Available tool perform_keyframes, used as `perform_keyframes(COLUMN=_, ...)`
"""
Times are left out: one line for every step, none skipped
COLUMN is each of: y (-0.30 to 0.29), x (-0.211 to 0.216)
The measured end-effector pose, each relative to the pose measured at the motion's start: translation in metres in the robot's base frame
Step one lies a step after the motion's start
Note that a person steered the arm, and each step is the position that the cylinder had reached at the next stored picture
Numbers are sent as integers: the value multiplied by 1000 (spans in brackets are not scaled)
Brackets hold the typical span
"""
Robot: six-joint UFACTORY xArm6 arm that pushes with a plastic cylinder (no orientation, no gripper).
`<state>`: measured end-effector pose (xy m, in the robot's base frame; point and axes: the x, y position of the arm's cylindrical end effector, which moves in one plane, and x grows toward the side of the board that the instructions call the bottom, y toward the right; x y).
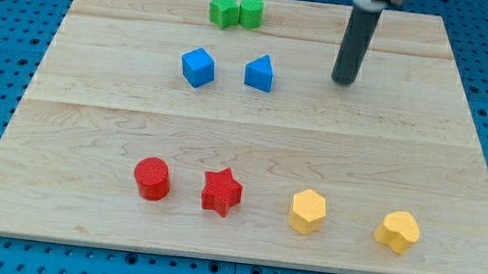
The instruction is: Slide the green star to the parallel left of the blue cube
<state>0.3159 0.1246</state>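
Note:
The green star lies near the board's top edge, touching a green cylinder on its right. The blue cube sits below the star, slightly to its left. A blue triangular block lies to the right of the cube. My tip is to the right of the blue triangular block, well apart from all blocks, and lower right of the green star.
A red cylinder and a red star lie at the lower middle. A yellow hexagon and a yellow heart-like block lie at the lower right. The wooden board rests on a blue pegboard.

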Motion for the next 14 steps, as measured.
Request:
perform_keyframes(y=-24, x=-82)
perform_keyframes(y=-69, x=-88)
perform_keyframes(y=-161, x=-92)
perform_keyframes(y=-212, x=-92)
perform_keyframes(y=-290, x=-63)
perform_keyframes(y=-332, x=-57)
perform_keyframes(y=-373, x=-60)
perform_keyframes(y=-381, x=-35)
perform_keyframes(y=-340, x=0)
perform_keyframes(y=-322, x=12)
perform_keyframes(y=-316, x=6)
perform_keyframes(y=-299, x=-2)
perform_keyframes(y=-306, x=15)
perform_keyframes(y=-320, x=-24)
